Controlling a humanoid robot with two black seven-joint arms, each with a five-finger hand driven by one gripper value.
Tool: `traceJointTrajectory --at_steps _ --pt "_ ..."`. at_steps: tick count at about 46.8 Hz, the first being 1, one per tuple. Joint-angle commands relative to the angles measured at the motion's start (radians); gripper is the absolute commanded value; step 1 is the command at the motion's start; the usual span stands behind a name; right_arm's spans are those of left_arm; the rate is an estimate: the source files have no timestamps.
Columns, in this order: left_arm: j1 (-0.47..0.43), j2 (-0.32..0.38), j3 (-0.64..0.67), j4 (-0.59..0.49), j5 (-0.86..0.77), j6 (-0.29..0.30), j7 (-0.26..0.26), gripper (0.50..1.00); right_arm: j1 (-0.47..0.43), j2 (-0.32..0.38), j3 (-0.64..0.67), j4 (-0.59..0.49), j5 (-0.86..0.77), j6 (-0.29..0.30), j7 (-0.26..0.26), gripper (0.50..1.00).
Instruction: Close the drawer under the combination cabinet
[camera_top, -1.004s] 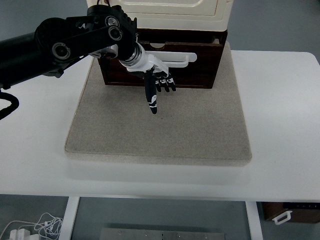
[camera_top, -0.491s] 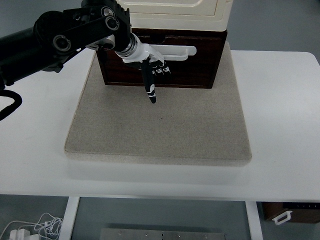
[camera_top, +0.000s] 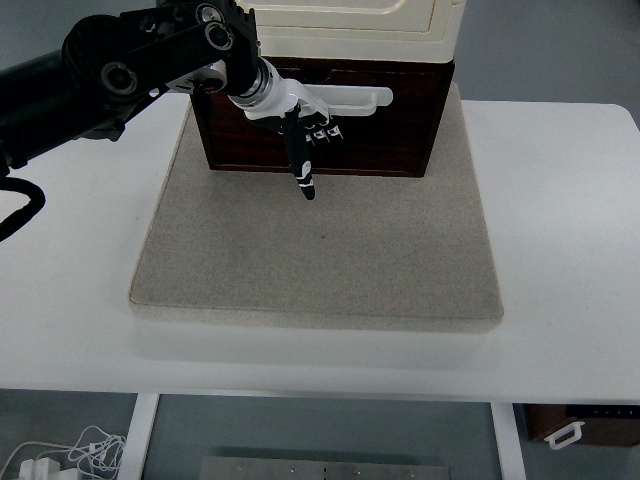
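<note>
Pushing the drawer (camera_top: 385, 130) home under the cabinet (camera_top: 350, 25) calls for steady, level pressure straight toward the cabinet's back, and the left hand (camera_top: 300, 130) is placed for that: its outstretched fingers are at the dark front, just below the white handle (camera_top: 350, 98). The hand grips nothing; three fingers are extended, while one finger (camera_top: 304, 170) points down past the bottom edge of the drawer toward the grey mat (camera_top: 320, 260). I judge the best contact to be near the middle of the front, because a push from the left half, where the hand now sits, could skew the drawer in its runners. The downward finger should stay clear of the mat so it does not drag. The drawer sits directly beneath the cream cabinet, at the far end of the mat from the table's (camera_top: 560, 250) near edge, and its front looks flush or nearly flush with the cabinet's body; whether a small gap remains cannot be told from above.

Compared with a second ago, the open strip of drawer interior below the cabinet is gone, the front and handle stand farther back, and the hand and forearm have travelled with them toward the cabinet. The right arm is not visible.
</note>
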Motion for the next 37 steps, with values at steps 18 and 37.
traceJointTrajectory --at_steps 18,37 --pt "0.02 -0.001 -0.264 -0.1 -0.018 -0.007 -0.037 0.999 0.0 0.0 -0.001 0.0 0.0 -0.001 0.0 0.952" --pt "0.05 -0.029 -0.683 -0.084 -0.041 -0.007 -0.247 0.999 0.0 0.0 -0.001 0.0 0.0 -0.001 0.0 0.952"
